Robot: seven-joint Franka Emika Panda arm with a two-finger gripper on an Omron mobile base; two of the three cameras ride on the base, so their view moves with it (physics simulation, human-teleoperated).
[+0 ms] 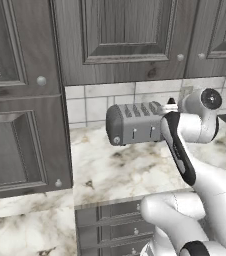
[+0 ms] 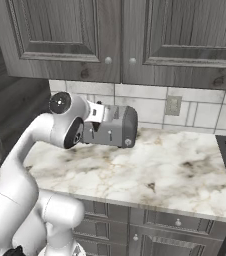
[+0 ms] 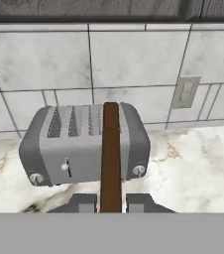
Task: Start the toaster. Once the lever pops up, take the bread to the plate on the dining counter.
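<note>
While the arm leans in from the lower right of the left base view, the toaster [image 1: 135, 123] sits on the marble worktop [image 1: 120, 170] against the tiled backsplash [image 1: 92, 102], under gray wooden cabinets [image 1: 120, 35]. Its slots face up, and a round knob shows on its front near the left end. The arm's wrist covers the toaster's right end, so the jaws are hidden here.

From the right base view, the toaster [image 2: 112, 126] stands near the left end of the worktop [image 2: 160, 167], with the arm's wrist just in front of its left part. A wall outlet [image 2: 173, 105] is set in the tiles to the right.

Through the hand view, the gripper [image 3: 111, 202] has its fingers pressed in on the bread [image 3: 111, 154], a brown slice seen edge-on, held upright in front of the toaster [image 3: 79, 144].
</note>
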